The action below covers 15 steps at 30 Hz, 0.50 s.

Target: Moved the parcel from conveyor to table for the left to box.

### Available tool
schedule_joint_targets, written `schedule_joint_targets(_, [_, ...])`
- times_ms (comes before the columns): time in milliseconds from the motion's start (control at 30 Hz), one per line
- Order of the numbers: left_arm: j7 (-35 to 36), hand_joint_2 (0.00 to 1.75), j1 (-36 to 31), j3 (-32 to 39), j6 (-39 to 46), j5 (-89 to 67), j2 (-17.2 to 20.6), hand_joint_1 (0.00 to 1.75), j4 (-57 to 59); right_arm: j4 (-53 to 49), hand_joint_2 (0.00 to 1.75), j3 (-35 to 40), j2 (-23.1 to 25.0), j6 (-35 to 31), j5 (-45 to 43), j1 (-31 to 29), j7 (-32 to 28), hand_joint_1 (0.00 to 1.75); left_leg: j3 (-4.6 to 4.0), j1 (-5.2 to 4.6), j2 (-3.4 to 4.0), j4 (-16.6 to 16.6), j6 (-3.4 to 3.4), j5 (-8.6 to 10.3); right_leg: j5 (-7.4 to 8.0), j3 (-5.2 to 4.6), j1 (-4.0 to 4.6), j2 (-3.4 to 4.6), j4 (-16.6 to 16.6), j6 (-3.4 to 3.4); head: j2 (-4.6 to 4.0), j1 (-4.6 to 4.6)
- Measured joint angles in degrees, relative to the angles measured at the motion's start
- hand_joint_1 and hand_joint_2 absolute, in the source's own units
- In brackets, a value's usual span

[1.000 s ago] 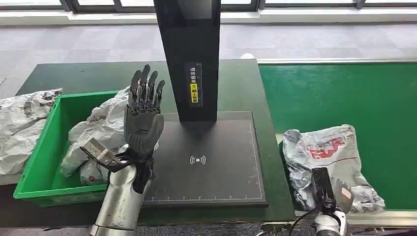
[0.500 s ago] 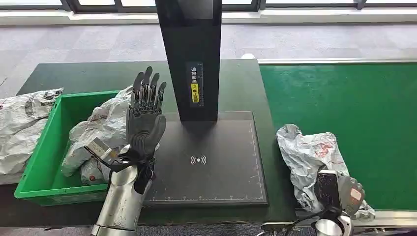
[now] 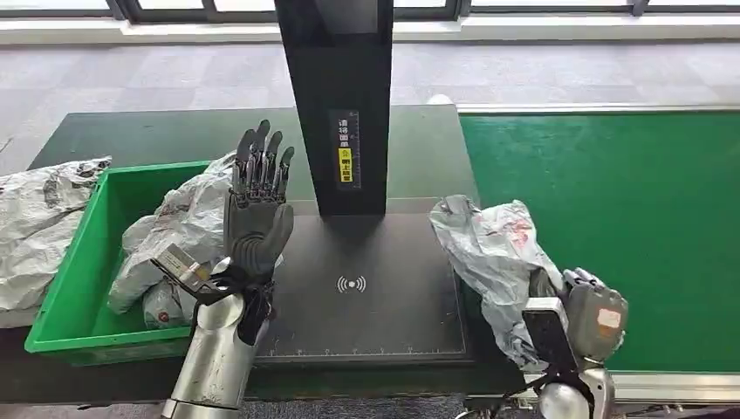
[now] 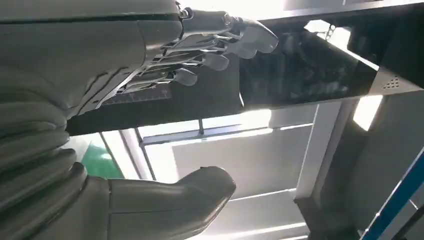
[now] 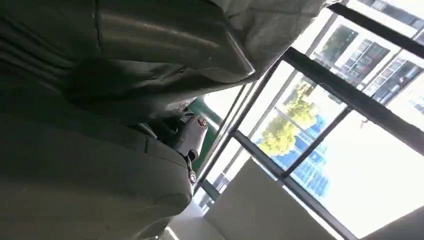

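Head view: the parcel (image 3: 493, 253) has been carried leftward off the green conveyor (image 3: 628, 218) since a second ago and is now held over the right edge of the black pad (image 3: 366, 288) on the desk (image 3: 157, 131). It is grasped from below and behind by the right hand (image 3: 580, 314), whose fingers are wrapped into the bag's lower end. The transfer is judged to be nearly done, with only the setting down and letting go left. The left hand (image 3: 257, 205) is raised, palm forward, fingers released and spread, just as it was a second ago, beside the green bin (image 3: 65, 288) in which other bags (image 3: 174, 236) lie. Whether the parcel already rests on the pad cannot be told; its underside is hidden.

Left wrist view: the left hand (image 4: 200, 45) is seen with fingers extended and nothing between them and the thumb; the dark post (image 4: 310, 70) is blurred by backlight.

Right wrist view: the grey plastic of the parcel (image 5: 270, 25) is pressed close against the right hand (image 5: 100, 165); the fingers are mostly covered, and glare from the windows (image 5: 350, 125) washes out detail
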Motion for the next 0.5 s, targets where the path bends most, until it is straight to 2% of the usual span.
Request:
schedule_joint_targets(133, [0.0, 1.75, 0.0, 0.0, 0.0, -0.1, 0.0, 0.0, 0.0, -0.8, 0.0, 2.6, 0.0, 2.1, -0.9, 0.4, 0.3, 1.75, 0.0, -0.01, -0.01, 0.0, 0.0, 0.0, 0.01, 0.01, -0.01, -0.01, 0.0, 0.01, 0.0, 0.0])
schedule_joint_targets(500, [0.0, 1.75, 0.0, 0.1, 0.5, -0.8, 0.0, 0.0, 0.1, -0.8, 0.0, 7.4, 0.0, 3.7, 5.4, 0.5, 1.6, 1.75, 0.0, -0.01, -0.01, 0.0, -0.01, 0.0, 0.01, -0.02, 0.02, 0.0, 0.0, 0.0, 0.0, 0.0])
